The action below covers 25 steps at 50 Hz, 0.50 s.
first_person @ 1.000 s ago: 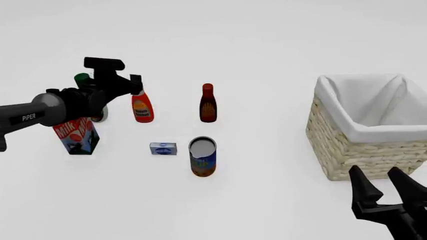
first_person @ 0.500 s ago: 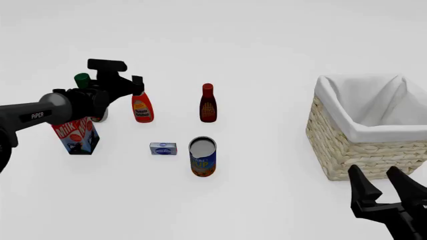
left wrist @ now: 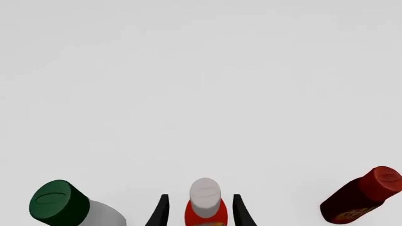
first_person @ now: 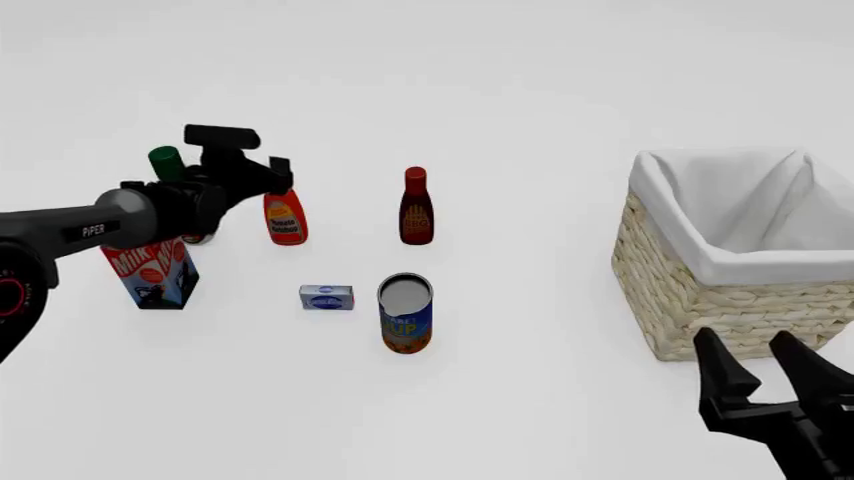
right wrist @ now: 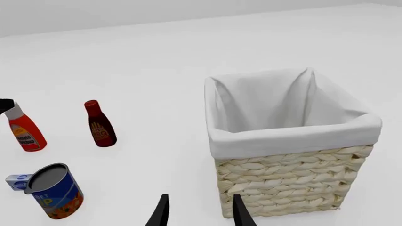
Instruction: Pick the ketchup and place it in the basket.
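Note:
The ketchup (first_person: 284,219) is an orange-red squeeze bottle standing upright at the left of the table; the right wrist view also shows it (right wrist: 25,133). My left gripper (first_person: 267,172) is open at its top. In the left wrist view the white-grey cap of the ketchup (left wrist: 205,193) sits between the two fingers of the left gripper (left wrist: 199,200), with a gap on each side. The basket (first_person: 694,300) stands at the right, its lining empty, and also shows in the right wrist view (right wrist: 283,174). My right gripper (first_person: 742,342) is open and empty in front of the basket, as its wrist view (right wrist: 199,200) also shows.
A dark red bottle (first_person: 416,207) stands right of the ketchup. A white bottle with a green cap (first_person: 166,160) and a milk carton (first_person: 154,272) stand to its left, partly behind my left arm. A blue can (first_person: 406,314) and a small blue box (first_person: 326,297) lie nearer.
My left gripper has crept to the right, closer around the ketchup's top. My right gripper has shifted a little to the left. The objects have not moved.

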### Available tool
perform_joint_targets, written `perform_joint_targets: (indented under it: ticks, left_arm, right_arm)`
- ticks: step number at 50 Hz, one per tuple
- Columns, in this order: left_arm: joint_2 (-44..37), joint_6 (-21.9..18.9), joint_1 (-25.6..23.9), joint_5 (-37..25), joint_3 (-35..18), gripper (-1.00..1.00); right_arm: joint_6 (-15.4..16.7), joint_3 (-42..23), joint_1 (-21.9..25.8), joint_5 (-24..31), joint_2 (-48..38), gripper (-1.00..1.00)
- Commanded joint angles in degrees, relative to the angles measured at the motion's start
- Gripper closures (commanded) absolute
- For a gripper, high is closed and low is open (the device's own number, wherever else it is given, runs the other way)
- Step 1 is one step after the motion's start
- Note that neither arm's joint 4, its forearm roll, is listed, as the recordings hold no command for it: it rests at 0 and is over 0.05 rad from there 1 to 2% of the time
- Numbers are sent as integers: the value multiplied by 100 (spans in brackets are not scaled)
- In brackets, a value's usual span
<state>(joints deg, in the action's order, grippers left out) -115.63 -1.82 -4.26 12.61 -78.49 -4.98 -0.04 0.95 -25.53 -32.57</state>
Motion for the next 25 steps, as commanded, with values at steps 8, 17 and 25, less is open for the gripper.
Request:
perform_joint_targets:
  ticks: [8, 17, 25]
  left_arm:
    - [-265, 18, 4, -2, -208, -100]
    - [-383, 36, -3, 9, -282, -100]
    - [-482, 58, 17, 32, -312, -100]
  right_arm:
    - [-36, -1, 2, -101, -119, -100]
    - [-53, 0, 0, -170, -203, -100]
    - [-53, 0, -5, -204, -237, -100]
